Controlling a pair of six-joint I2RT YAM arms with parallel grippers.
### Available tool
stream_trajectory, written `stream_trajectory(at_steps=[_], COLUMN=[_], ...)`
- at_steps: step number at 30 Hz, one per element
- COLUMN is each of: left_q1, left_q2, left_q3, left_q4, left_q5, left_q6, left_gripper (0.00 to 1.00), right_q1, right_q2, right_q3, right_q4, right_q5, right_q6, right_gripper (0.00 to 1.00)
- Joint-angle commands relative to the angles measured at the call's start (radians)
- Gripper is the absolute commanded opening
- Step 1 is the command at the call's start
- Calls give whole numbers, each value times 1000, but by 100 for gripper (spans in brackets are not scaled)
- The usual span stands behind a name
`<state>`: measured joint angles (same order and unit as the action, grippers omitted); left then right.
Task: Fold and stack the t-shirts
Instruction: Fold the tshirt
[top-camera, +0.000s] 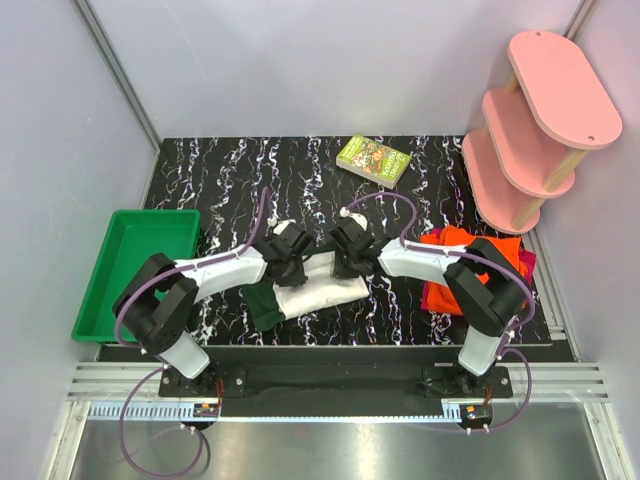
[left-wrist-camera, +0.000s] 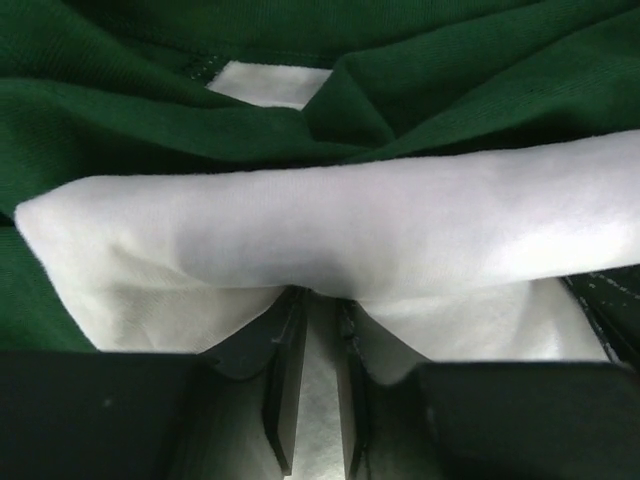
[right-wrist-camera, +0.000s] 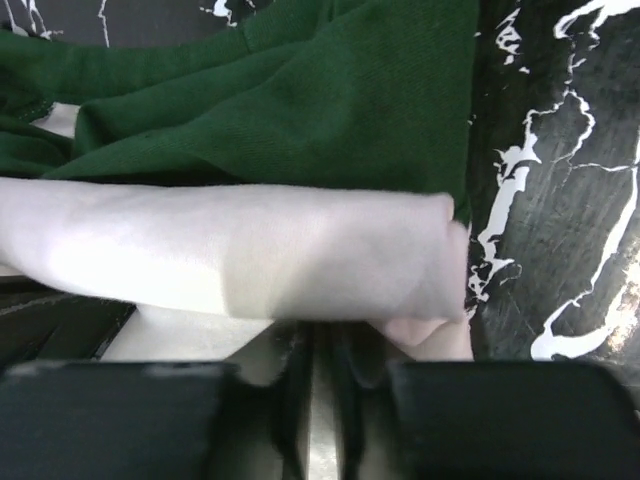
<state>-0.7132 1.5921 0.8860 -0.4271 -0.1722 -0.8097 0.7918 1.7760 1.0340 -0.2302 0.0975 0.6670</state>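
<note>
Left claw (top-camera: 296, 262) closed tight on a white fold of the cream-white t-shirt (top-camera: 322, 292), print hidden, near middle of the table (top-camera: 230, 170), right claw (top-camera: 346, 256) pinching it likewise, orange t-shirt (top-camera: 443, 296) and magenta t-shirt (top-camera: 527, 263) half covered by the right arm (top-camera: 482, 288)

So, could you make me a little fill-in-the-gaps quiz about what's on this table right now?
The left hand and right hand both pinch the cream-white cloth t-shirt with dark ____ sleeves.
The plain orange cloth t-shirt lies on the ____ side of the black marbled table.
The rounded three-tier shelf in the far corner is coloured ____.
Missing words: green; right; pink.
</note>
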Motion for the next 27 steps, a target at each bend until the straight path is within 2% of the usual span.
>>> stream_trajectory(at_steps=[1, 2, 5, 9, 19, 27], left_q1=[0, 1, 9, 12, 12, 12], left_q2=[-55, -58, -49, -11, 112, 75], left_q3=[30, 47, 109, 154, 177, 151], left_q4=[-42, -54, -78, -78, -81, -101], left_q5=[-78, -91, -105, -105, -96, -119], left_q6=[10, 18, 41, 58, 53, 63], left_gripper=[27, 28, 28, 28, 27, 26], right_q1=[4, 6, 6, 6, -14, -57], right_q2=[-42, -43, -47, -24, 194, 295], right_q3=[85, 113, 190, 209, 300, 411], right_q4=[-106, -121, -158, -161, -156, -142], right_q5=[120, 133, 148, 145, 185, 185], right_q6=[-47, -61, -98, -118, -125, -147], right_gripper=[29, 36, 39, 38, 31, 31])
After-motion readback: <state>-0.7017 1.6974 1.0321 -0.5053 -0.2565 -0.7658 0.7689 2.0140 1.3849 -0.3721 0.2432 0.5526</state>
